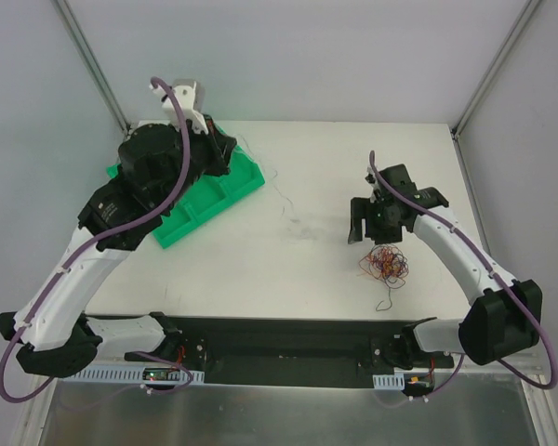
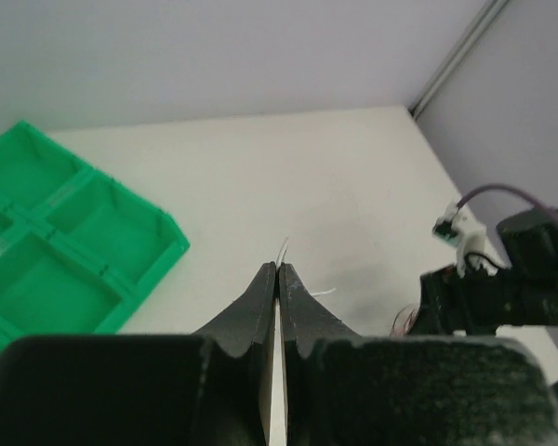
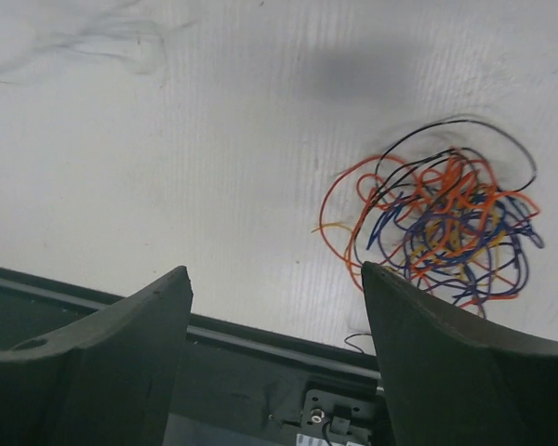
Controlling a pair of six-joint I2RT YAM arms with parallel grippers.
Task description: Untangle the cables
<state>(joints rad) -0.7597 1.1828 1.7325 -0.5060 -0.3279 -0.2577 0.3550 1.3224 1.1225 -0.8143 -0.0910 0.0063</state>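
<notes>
A loose clump of thin orange, red, blue and black cables [image 1: 383, 263] lies on the white table at the right; it also shows in the right wrist view [image 3: 446, 223]. My right gripper [image 1: 370, 221] hovers just behind the clump, jaws wide open and empty [image 3: 274, 279]. A single thin white cable [image 1: 281, 193] trails across the table's middle. My left gripper [image 1: 225, 150] sits over the green tray's far end; in the left wrist view it [image 2: 278, 267] is shut, with the white cable's end [image 2: 285, 245] poking out between the tips.
The green compartment tray [image 1: 214, 200] stands at the back left, seen also in the left wrist view [image 2: 74, 251]. A stray black strand [image 1: 386, 299] lies near the table's front edge. A black rail [image 3: 260, 334] runs along that edge.
</notes>
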